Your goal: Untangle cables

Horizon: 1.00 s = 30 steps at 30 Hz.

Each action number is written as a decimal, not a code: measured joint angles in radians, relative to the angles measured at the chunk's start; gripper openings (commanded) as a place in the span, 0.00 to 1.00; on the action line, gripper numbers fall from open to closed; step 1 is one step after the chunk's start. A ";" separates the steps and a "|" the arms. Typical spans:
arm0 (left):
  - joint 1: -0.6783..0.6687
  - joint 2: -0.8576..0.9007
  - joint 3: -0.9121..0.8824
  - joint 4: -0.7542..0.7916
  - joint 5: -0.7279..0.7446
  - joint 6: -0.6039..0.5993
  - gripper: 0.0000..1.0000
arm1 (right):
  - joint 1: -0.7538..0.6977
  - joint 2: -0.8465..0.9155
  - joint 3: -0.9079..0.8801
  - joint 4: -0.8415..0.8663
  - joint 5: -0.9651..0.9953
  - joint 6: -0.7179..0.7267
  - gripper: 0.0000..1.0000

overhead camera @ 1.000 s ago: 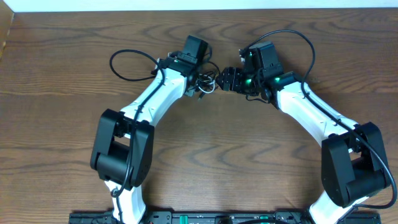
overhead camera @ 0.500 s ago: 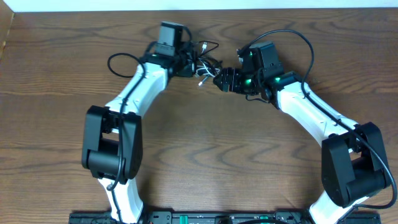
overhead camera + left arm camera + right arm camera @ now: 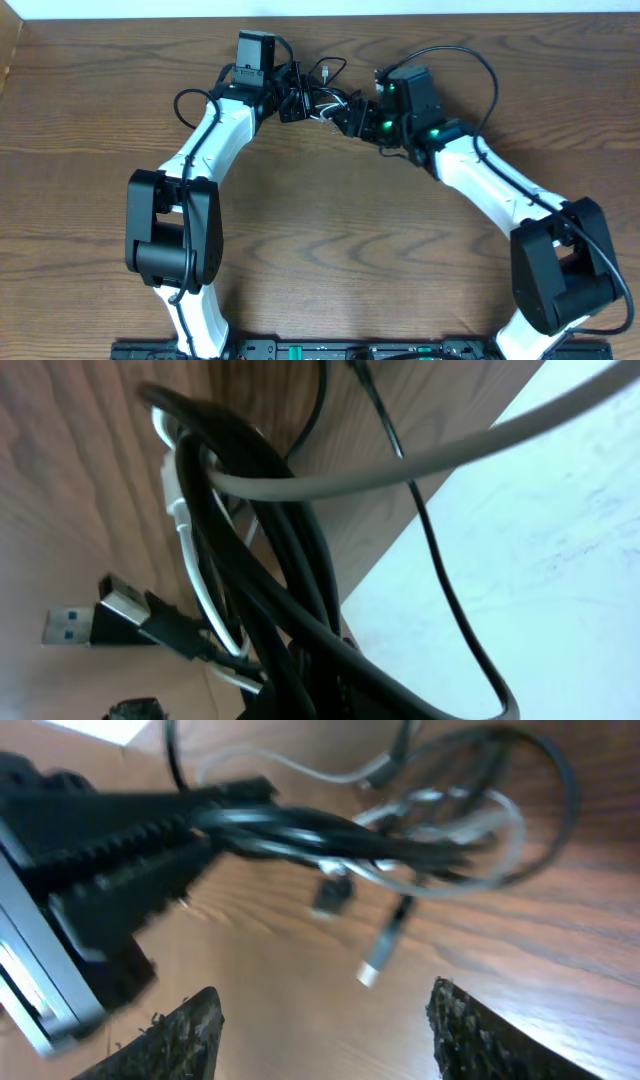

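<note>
Cables [image 3: 325,95] now farther back, pinched in left hand [image 3: 299,103] (right hand [image 3: 325,1002] spread)

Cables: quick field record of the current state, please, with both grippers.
cables: black and white cords tangled in one bunch
location: near the far edge of the table, between the two grippers
left gripper: shut on the cables
right gripper: open, nothing between its fingers, facing the bunch
USB plug: free end, sticking out of the bunch
task state: not untangled
</note>
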 measured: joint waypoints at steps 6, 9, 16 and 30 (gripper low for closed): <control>0.000 0.000 0.000 0.000 0.033 -0.012 0.07 | 0.053 0.021 0.000 0.079 0.084 0.084 0.63; 0.000 0.000 0.000 0.000 0.043 -0.018 0.08 | 0.064 0.023 0.000 0.070 0.116 0.101 0.64; 0.000 0.000 0.000 0.000 0.048 -0.019 0.07 | 0.065 0.040 0.000 0.042 0.173 0.134 0.68; 0.000 0.000 0.000 0.000 0.048 -0.019 0.07 | 0.065 0.156 -0.001 0.230 0.207 0.241 0.68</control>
